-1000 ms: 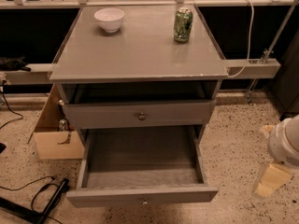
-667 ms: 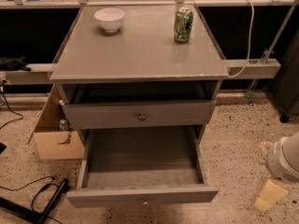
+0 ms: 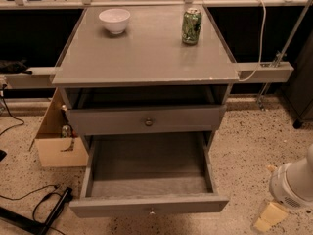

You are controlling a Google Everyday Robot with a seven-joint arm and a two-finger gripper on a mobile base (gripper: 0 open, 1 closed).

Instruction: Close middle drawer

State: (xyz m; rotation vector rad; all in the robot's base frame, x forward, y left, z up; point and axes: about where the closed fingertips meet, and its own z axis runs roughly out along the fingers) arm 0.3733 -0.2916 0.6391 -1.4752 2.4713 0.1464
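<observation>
The middle drawer (image 3: 146, 182) of the grey cabinet is pulled far out toward me. Its deep grey box looks empty, and its low front (image 3: 112, 207) carries a small round knob (image 3: 152, 211). Above it, the taller-fronted drawer (image 3: 107, 120) with a darker knob (image 3: 148, 122) stands slightly out. My gripper (image 3: 268, 218) is at the lower right, low over the floor, with the white arm housing (image 3: 293, 185) above it. It is to the right of the drawer's front corner and does not touch it.
A white bowl (image 3: 114, 19) and a green can (image 3: 191, 26) stand on the cabinet top (image 3: 146, 58). An open cardboard box (image 3: 54, 146) sits on the floor at the left. Cables (image 3: 44, 199) and a black bar (image 3: 22, 219) lie at the lower left. A white rail (image 3: 266, 71) runs behind.
My arm and gripper have moved down and slightly left at the lower right. The drawers, bowl and can have not moved.
</observation>
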